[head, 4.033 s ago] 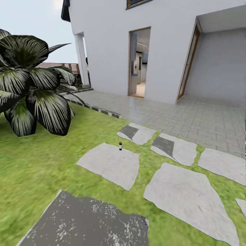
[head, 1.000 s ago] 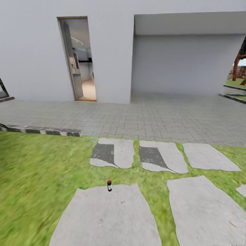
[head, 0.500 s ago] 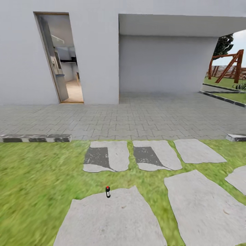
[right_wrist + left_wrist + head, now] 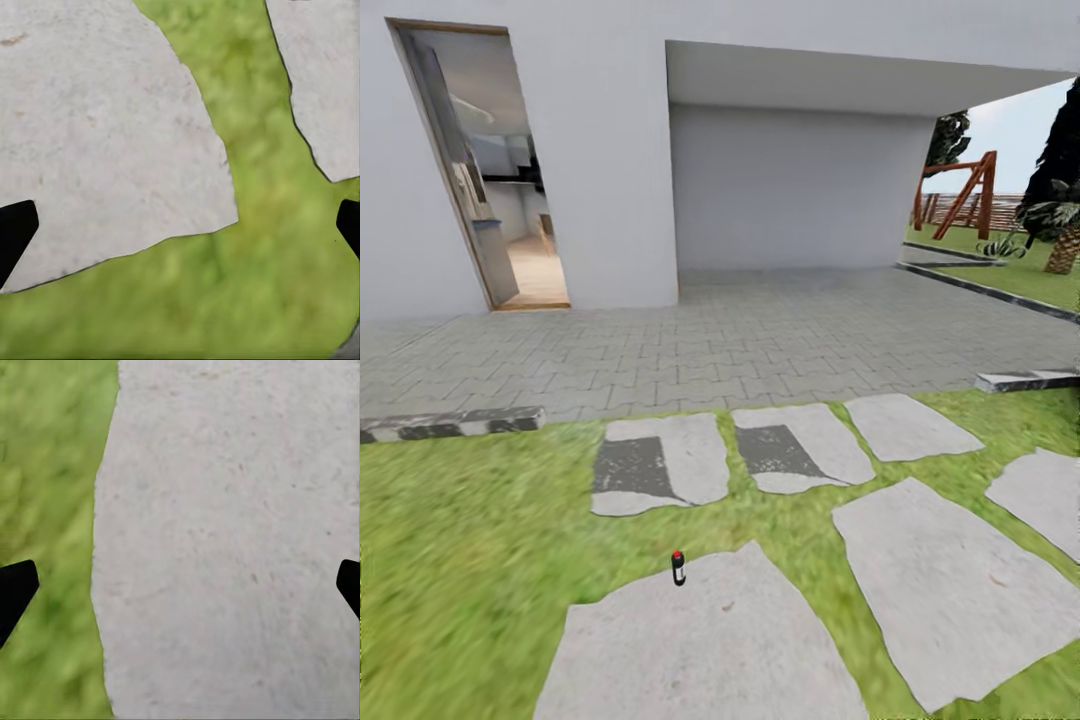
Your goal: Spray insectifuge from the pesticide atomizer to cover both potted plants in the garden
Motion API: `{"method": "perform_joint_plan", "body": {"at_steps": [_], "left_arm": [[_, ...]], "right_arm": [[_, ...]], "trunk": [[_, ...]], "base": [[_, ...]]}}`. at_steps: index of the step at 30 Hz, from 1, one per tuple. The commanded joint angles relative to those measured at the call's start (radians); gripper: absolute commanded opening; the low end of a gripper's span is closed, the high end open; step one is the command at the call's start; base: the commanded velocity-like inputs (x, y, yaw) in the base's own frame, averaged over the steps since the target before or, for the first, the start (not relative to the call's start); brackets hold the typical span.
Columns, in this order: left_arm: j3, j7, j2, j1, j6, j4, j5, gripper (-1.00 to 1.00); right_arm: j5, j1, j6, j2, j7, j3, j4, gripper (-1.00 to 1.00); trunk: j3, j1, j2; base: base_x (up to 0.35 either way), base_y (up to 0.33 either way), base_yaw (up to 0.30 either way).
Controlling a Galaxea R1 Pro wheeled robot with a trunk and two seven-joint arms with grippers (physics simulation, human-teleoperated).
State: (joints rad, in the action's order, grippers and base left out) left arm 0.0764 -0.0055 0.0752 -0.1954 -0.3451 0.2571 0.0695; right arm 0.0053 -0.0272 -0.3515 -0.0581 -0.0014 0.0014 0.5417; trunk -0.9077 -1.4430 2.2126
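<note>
Spray bottle (image 4: 678, 568) upright on stepping stone (image 4: 700, 650): looks light, rigid, tippy. Grab mid-body. Left claw (image 4: 180, 585), right claw (image 4: 180, 225) wide open, empty.

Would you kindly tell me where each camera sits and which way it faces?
Head view: on the robot's head, facing forward and down at the atomizer standing on a stepping stone; no arm visible.
Left wrist view: on the left arm, facing down at stone and lawn; left gripper fingertips at the edges.
Right wrist view: likewise, right gripper above lawn.
All share stones and lawn.
</note>
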Motion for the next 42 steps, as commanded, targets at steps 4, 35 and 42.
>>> {"method": "perform_joint_plan", "body": {"at_steps": [4,35,42], "left_arm": [[-0.001,-0.001,0.000,0.000,-0.003,-0.001,0.007,1.00],[-0.001,-0.001,0.000,0.000,-0.003,-0.001,0.009,1.00],[-0.001,-0.001,0.000,0.000,-0.003,-0.001,0.009,1.00]], "right_arm": [[0.001,0.000,-0.004,0.000,0.000,0.001,-0.001,1.00],[-0.001,0.000,-0.003,0.003,0.003,0.002,0.001,1.00],[-0.001,0.000,-0.003,0.003,0.003,0.002,0.001,1.00]], "trunk": [[-0.001,0.000,0.000],[0.003,0.000,0.000],[0.004,0.000,0.000]], "base": [[0.000,0.303,-0.026],[0.000,0.304,-0.079],[0.000,0.303,-0.261]]}}
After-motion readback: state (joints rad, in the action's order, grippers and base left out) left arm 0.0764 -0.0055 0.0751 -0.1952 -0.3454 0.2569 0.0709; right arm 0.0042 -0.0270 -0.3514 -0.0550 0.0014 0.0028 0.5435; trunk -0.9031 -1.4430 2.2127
